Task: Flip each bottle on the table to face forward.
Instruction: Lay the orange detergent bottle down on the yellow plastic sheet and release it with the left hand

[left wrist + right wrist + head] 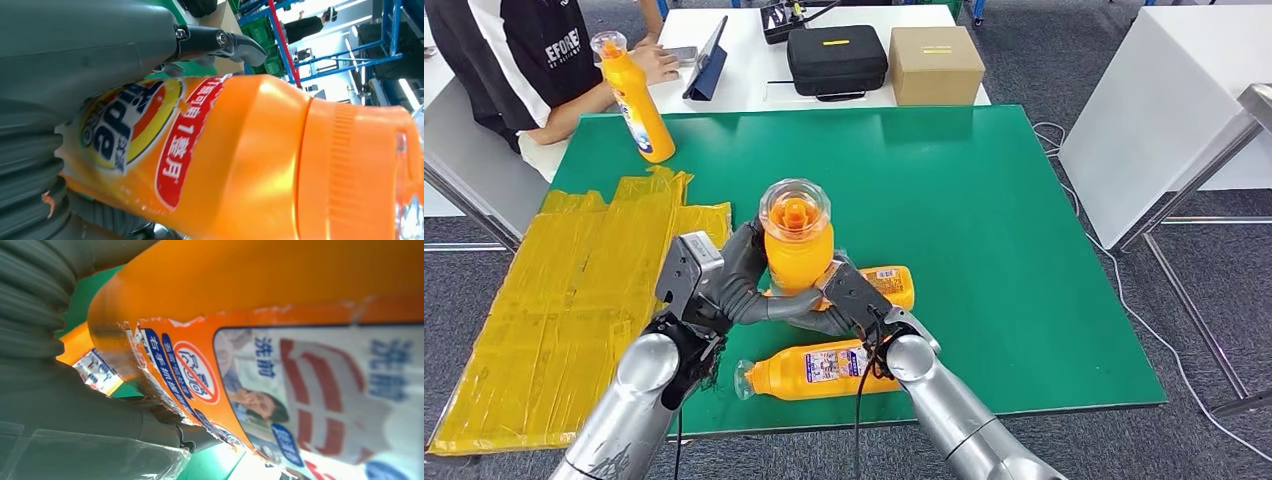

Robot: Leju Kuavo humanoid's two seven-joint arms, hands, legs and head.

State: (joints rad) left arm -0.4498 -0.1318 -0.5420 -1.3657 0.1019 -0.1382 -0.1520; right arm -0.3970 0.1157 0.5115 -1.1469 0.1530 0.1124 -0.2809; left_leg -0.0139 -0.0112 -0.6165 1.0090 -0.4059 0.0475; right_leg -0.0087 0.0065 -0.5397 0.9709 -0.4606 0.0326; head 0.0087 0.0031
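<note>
1. The right hand (854,300) grips one upright orange bottle (797,250) near the middle of the green desk (984,210), toward its 6 o'clock edge.
2. The left hand's open fingers (769,305) are around the bottle's lower body from the 9 o'clock side; the right hand's fingers close on it from the 4 o'clock side.
3. In the left wrist view the held bottle (240,155) shows its front label, with a dark finger (220,42) lying along its side.
4. In the right wrist view the held bottle (280,340) shows a back label with torn edges, and the grey thumb (95,425) presses against it.
5. A second bottle (819,370) lies on its side at 6 o'clock of the held one, cap toward 9 o'clock, label up.
6. A third bottle (894,285) lies on its side just at 3 o'clock of the held one, partly hidden by the right hand.
7. A fourth bottle (636,100) stands at the desk's 11 o'clock corner, leaning slightly.
8. Yellow sheets (574,300) lie over the desk's 9 o'clock edge.
9. A person (534,60) sits at 11 o'clock, at a white desk (744,60) that carries a black case (836,60) and a cardboard box (936,65).
</note>
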